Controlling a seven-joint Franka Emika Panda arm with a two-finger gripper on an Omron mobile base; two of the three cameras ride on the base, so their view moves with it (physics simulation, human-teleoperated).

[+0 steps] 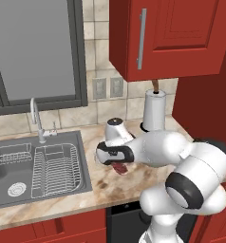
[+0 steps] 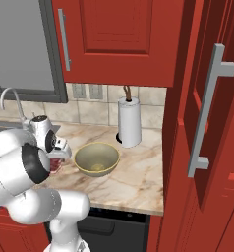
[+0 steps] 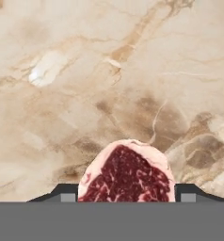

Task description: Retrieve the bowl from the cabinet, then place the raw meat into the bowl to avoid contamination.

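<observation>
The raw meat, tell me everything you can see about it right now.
The raw meat is a rounded cut, dark red and marbled with pale flecks, rimmed by a pinkish-white band of fat. In the hand view it sits between the claw's two dark fingertips, one on each side, over the beige marble counter. Whether it rests there or is lifted is unclear. In the right base view it lies left of the olive bowl, not in it.
</observation>
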